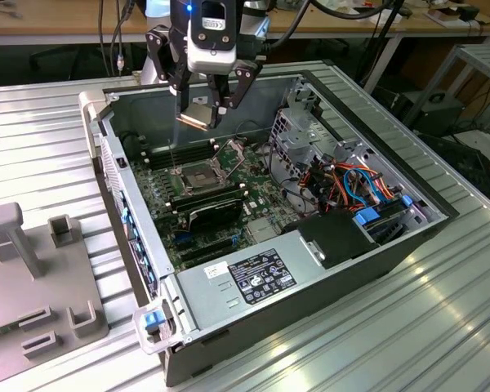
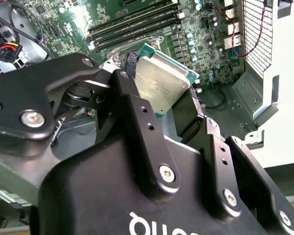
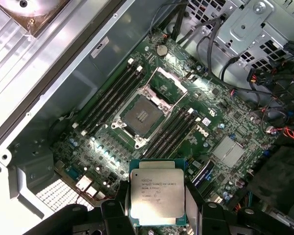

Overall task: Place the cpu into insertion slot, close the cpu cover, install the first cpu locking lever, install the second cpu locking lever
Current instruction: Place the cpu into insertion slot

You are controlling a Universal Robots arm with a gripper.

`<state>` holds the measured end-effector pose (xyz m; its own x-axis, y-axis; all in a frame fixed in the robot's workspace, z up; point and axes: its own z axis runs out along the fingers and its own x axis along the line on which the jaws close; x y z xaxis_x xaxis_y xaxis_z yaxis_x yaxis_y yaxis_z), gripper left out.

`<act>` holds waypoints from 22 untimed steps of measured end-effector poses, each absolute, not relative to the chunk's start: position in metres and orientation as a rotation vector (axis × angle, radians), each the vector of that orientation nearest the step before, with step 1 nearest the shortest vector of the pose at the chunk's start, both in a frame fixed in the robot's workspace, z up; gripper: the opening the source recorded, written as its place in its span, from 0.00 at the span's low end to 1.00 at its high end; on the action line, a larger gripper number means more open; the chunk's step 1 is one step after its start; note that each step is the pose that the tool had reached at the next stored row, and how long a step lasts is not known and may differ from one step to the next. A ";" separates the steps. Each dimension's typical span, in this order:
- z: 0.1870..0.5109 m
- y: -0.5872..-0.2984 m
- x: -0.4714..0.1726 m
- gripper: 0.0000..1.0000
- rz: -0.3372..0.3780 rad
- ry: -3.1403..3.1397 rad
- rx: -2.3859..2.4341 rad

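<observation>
My gripper [image 1: 202, 108] hangs above the open computer case, shut on the cpu [image 1: 198, 114], a flat square chip with a dull silver top. In both wrist views the black fingers [image 3: 115, 215] clamp two opposite edges of the cpu [image 3: 158, 196] [image 2: 161, 83]. Below it on the green motherboard lies the insertion slot [image 3: 139, 116] [image 1: 198, 175], its dark pin field bare. The cpu cover [image 3: 167, 87] [image 1: 230, 152], a silvery frame with a square window, is swung open beside the slot. The chip is held well above the board, apart from the slot.
Long black memory sockets [image 3: 110, 100] flank the slot on both sides. A metal drive cage [image 1: 298, 135] with coloured cables [image 1: 351, 184] and a power supply [image 1: 253, 273] stand inside the case. A grey fixture [image 1: 41, 269] lies on the table at the exterior view's left.
</observation>
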<state>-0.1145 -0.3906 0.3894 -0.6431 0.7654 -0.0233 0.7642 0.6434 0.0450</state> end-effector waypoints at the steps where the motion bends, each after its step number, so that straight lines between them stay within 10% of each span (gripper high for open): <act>1: 0.389 -0.391 -0.114 0.55 0.048 2.810 1.311; 22: 0.389 -0.391 -0.114 0.55 0.045 2.753 1.426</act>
